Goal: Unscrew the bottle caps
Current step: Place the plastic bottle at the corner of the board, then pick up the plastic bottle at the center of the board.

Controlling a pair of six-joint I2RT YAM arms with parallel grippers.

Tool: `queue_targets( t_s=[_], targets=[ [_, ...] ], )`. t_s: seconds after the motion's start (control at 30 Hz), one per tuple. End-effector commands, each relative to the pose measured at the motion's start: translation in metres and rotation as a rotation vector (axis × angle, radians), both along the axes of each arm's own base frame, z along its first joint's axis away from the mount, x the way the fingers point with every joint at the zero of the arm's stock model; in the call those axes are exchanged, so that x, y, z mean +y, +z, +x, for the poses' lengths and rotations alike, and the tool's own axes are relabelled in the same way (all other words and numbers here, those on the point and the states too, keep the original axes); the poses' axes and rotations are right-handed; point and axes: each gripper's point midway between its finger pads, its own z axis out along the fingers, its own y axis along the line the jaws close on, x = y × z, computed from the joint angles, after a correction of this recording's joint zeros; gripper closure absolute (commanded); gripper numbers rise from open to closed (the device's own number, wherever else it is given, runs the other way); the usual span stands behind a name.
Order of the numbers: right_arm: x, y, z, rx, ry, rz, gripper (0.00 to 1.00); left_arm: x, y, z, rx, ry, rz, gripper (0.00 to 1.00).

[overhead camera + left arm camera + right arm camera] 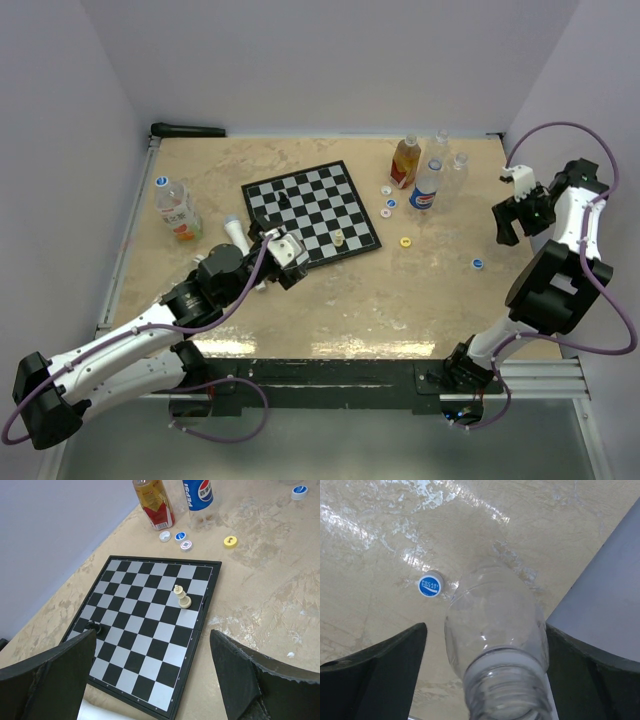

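Left tool (pixel 152 645) spread wide above the chessboard (pixel 145 610), right tool (pixel 485 630) released well right of the chessboard, a gap either side of an uncapped clear bottle (pixel 495 620), blue cap (pixel 430 585) on the bench (pixel 370 540) just beside that bottle

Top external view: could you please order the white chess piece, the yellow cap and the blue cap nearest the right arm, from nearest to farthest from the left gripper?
From the left gripper:
1. White chess piece, near the board's front edge.
2. Yellow cap, right of the board.
3. Blue cap, far right.
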Motion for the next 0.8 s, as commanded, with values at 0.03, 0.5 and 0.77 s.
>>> queue_targets(
  t_s=[0.03, 0.5, 0.77],
  targets=[
    [-0.006, 0.024, 0.005, -0.045, -0.016, -0.036, 0.02, 0.002, 0.01, 0.0, -0.031, -0.003, -0.015, 0.0],
    [-0.017, 0.083, 0.007, -0.158, -0.057, -0.149, 0.02, 0.002, 0.012, 0.0, -0.035, -0.004, -0.02, 0.0],
    [-0.014, 0.138, 0.009, -0.259, -0.051, -0.186, 0.02, 0.004, 0.016, -0.001, -0.043, -0.003, -0.027, 0.0]
  ],
)
